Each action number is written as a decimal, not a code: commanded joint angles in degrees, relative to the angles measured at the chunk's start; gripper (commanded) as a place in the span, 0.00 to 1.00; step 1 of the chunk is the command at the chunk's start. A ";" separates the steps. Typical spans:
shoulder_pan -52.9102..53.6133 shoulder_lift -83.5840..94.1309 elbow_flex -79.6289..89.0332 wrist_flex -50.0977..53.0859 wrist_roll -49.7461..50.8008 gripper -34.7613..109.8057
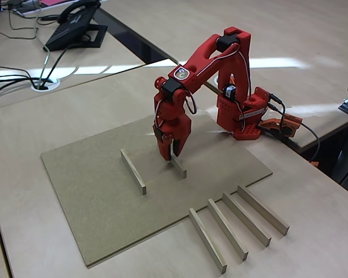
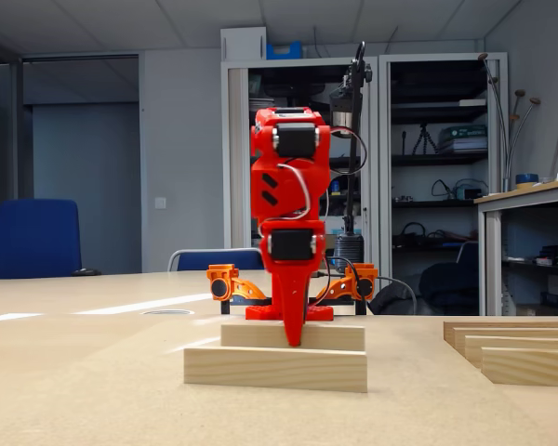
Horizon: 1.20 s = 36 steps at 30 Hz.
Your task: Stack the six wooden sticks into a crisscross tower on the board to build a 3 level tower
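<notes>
Red gripper (image 1: 173,152) grips the far stick (image 1: 177,165) on the board (image 1: 93,191); its long axis runs parallel to the near stick (image 1: 133,171).

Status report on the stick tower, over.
Gripper down on the second stick on the board, whether it grips unclear. First stick lies parallel beside it. Four sticks wait off the board. Nothing in the way.

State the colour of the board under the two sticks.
Brownish-tan, matte and darker than the table; the board shows best in a fixed view from above.
</notes>
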<state>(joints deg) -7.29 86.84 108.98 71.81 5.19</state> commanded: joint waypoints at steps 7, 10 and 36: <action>0.00 0.70 1.14 1.05 0.53 0.30; 0.00 0.70 1.14 1.32 0.97 0.32; -10.20 18.28 -6.42 15.56 11.95 0.43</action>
<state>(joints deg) -14.24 99.49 105.38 85.43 13.89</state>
